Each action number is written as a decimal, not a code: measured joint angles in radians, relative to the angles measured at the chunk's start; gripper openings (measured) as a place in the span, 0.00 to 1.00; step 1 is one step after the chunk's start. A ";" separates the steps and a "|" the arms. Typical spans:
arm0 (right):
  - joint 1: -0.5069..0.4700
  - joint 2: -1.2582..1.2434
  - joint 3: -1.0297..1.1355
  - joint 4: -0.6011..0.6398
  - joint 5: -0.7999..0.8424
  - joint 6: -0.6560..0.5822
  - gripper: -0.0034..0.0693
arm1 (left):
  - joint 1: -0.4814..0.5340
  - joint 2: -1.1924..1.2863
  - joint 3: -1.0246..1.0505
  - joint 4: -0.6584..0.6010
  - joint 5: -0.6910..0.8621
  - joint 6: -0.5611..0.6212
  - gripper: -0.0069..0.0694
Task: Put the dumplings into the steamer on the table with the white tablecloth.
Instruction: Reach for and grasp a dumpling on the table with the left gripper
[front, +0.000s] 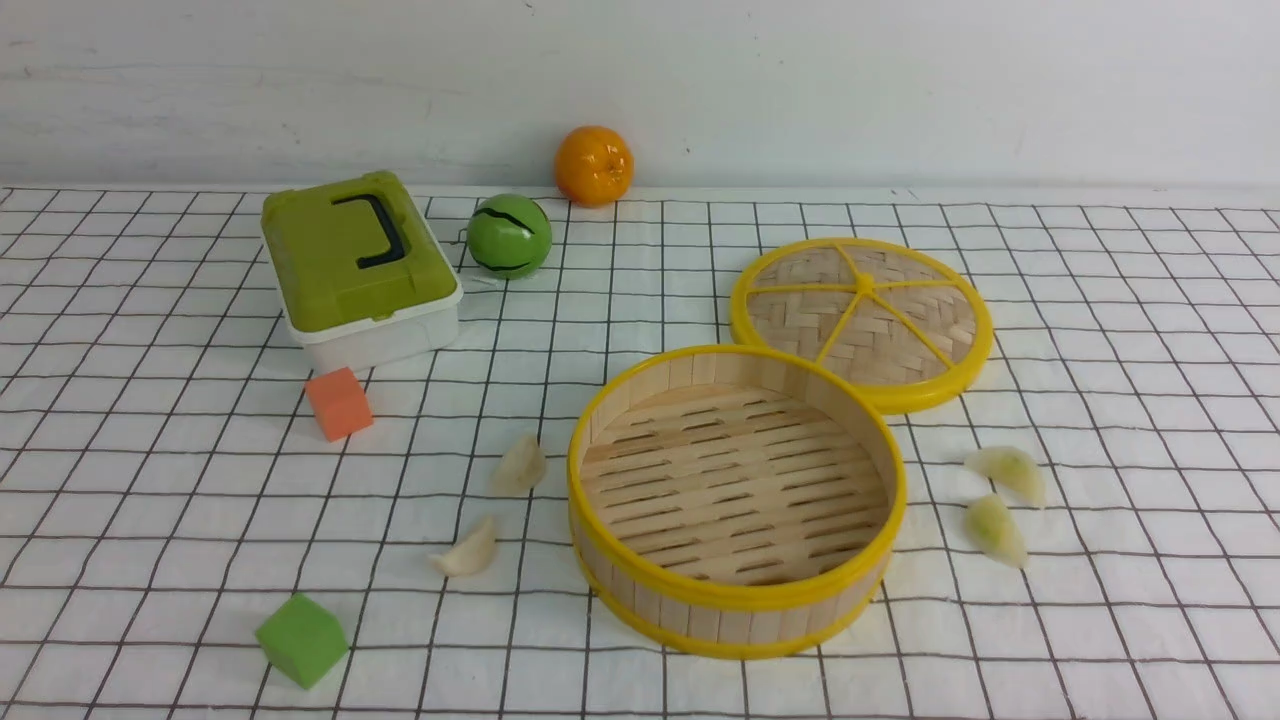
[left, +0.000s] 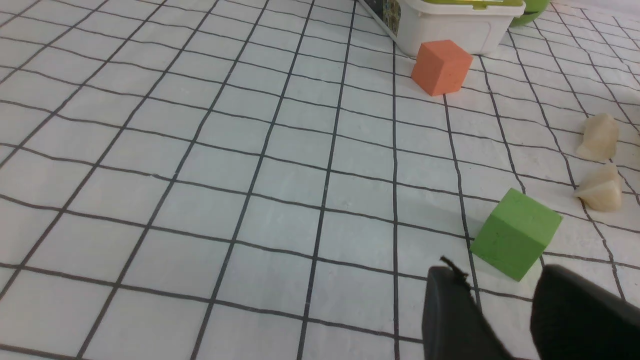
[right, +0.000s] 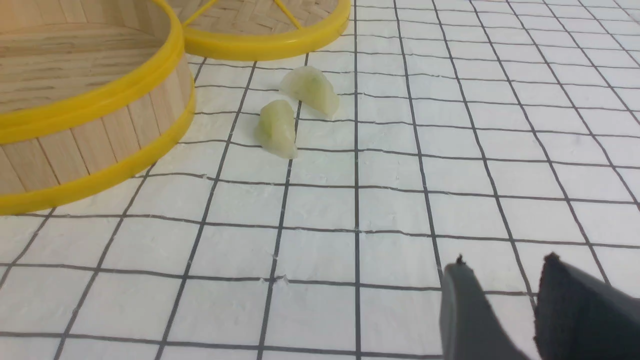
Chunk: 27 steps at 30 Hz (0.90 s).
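Note:
The steamer (front: 737, 590) stands empty on the white checked tablecloth (front: 150, 500); it also shows in the right wrist view (right: 95, 150). Two creamy dumplings (front: 519, 466) (front: 468, 551) lie to its left; they also show in the left wrist view (left: 598, 138) (left: 600, 189). Two pale green dumplings (front: 1008, 471) (front: 995, 529) lie to its right; they also show in the right wrist view (right: 310, 90) (right: 276, 129). Neither gripper shows in the front view. My left gripper (left: 500, 280) is open and empty, just short of the green cube. My right gripper (right: 502, 272) is open and empty over bare cloth.
The woven lid (front: 862, 320) lies behind the steamer. A green cube (front: 301, 639) and an orange cube (front: 339, 403) sit on the left. A green-lidded box (front: 358, 270), a green ball (front: 509, 236) and an orange (front: 594, 165) are at the back.

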 joint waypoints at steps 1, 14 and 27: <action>0.000 0.000 0.000 0.000 0.000 0.000 0.35 | 0.000 0.000 0.000 0.000 0.000 0.000 0.40; 0.000 0.000 0.000 0.000 0.000 0.000 0.36 | 0.000 0.000 0.000 0.000 0.000 0.000 0.40; 0.000 0.000 0.000 0.000 0.000 0.000 0.37 | 0.000 0.000 0.000 0.000 0.000 0.000 0.40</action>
